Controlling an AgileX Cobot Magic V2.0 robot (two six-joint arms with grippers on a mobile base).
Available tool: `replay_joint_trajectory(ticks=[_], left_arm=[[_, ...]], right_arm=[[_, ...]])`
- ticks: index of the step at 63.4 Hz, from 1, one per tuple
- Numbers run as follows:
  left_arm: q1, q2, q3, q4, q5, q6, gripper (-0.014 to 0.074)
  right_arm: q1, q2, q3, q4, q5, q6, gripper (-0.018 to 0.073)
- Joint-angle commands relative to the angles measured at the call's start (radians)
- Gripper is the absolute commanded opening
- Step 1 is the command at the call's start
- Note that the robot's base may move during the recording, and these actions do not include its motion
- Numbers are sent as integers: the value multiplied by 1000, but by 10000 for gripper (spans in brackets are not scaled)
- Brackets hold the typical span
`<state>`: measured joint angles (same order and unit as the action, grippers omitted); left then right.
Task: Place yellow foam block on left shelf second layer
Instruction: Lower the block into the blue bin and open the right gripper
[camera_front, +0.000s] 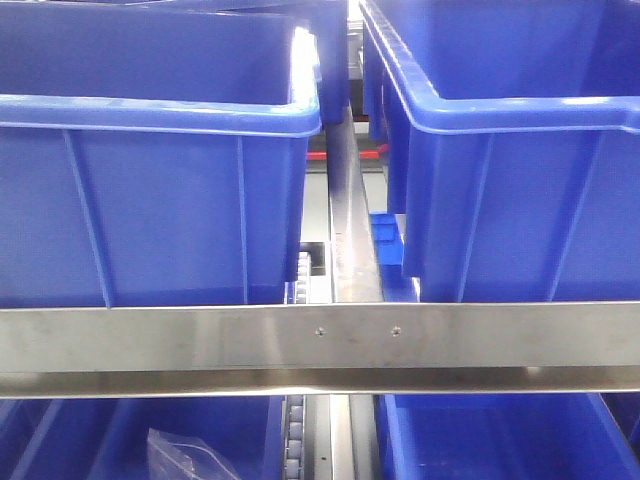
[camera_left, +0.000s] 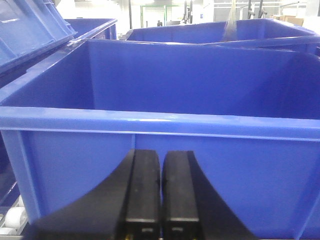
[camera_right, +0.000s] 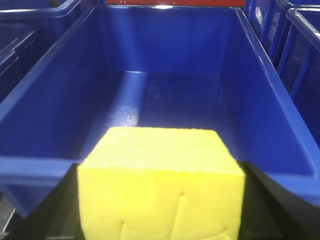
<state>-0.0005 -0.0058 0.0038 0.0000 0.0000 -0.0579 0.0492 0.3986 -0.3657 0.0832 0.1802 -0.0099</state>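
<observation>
In the right wrist view my right gripper (camera_right: 161, 200) is shut on the yellow foam block (camera_right: 161, 185); its black jaws press the block's left and right sides. The block hangs just before the near rim of an empty blue bin (camera_right: 165, 100), slightly above that rim. In the left wrist view my left gripper (camera_left: 161, 195) is shut and empty, its two black fingers (camera_left: 142, 190) pressed together in front of the near wall of another empty blue bin (camera_left: 165, 125). Neither gripper nor the block shows in the front view.
The front view shows two large blue bins (camera_front: 150, 190) (camera_front: 520, 180) on a shelf layer behind a steel rail (camera_front: 320, 340), with a roller track (camera_front: 300, 280) between them. Below the rail lie more blue bins and a clear plastic bag (camera_front: 185, 455).
</observation>
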Motion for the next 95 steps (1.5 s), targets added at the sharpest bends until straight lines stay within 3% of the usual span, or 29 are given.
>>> replay_joint_trajectory(ticks=[1, 23, 40, 62, 72, 95], left_arm=[[-4, -18, 27, -6, -81, -3, 124], [-4, -18, 27, -6, -81, -3, 124], [-4, -18, 27, -6, -81, -3, 124], [-4, -18, 27, -6, -81, -3, 124], [-4, -18, 27, -6, -81, -3, 124], [-4, -18, 27, -6, -81, -3, 124]], right_arm=[[-6, 104, -92, 2, -102, -4, 505], [-2, 528, -315, 2, -150, -4, 505], [-2, 738, -429, 2, -196, -4, 505], [-2, 760, -455, 2, -206, -4, 514], [-2, 760, -455, 2, -192, -4, 643], [-2, 753, -487, 2, -190, -4, 631]])
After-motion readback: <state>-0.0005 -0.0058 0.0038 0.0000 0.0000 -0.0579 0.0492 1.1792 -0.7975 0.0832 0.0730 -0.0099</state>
